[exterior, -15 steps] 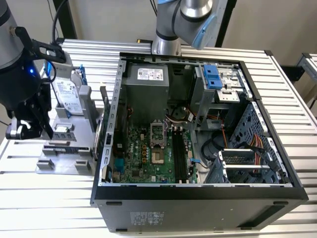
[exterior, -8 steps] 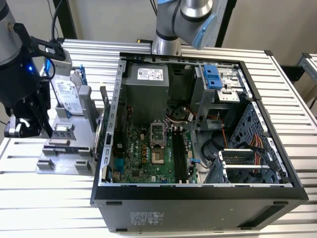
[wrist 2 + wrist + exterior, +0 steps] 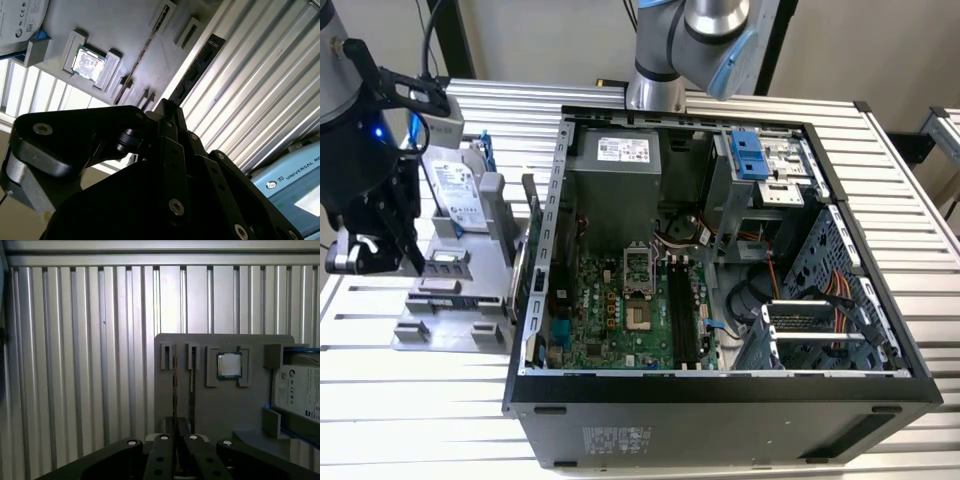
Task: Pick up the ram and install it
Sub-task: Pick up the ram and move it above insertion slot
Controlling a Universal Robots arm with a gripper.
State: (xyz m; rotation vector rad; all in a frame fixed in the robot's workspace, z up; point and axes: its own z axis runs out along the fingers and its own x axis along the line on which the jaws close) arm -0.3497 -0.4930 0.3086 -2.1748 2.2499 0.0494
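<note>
— Gripper (image 3: 178,426) right up close in the first wrist view, tips closed on a stick of ram.
— And the ram?
— Ram (image 3: 175,385) is held on edge above the grey fixture (image 3: 225,410), running straight out from those tips. A second stick (image 3: 193,382) stands in the slot beside it. Next along sits a square chip (image 3: 229,365), then the drive (image 3: 300,385) (all of it on the slatted table (image 3: 75,365)).
— Second wrist view?
— Closed tips again, seen from the side and poised over the fixture's slotted end, with the chip shining in its pocket beyond.
— Exterior view?
— Gripper hangs by the fixture at the exterior view's left, the drive propped upright behind. The open case (image 3: 720,420) sits just beside the fixture toward the exterior view's right, green board (image 3: 610,300) showing inside.
</note>
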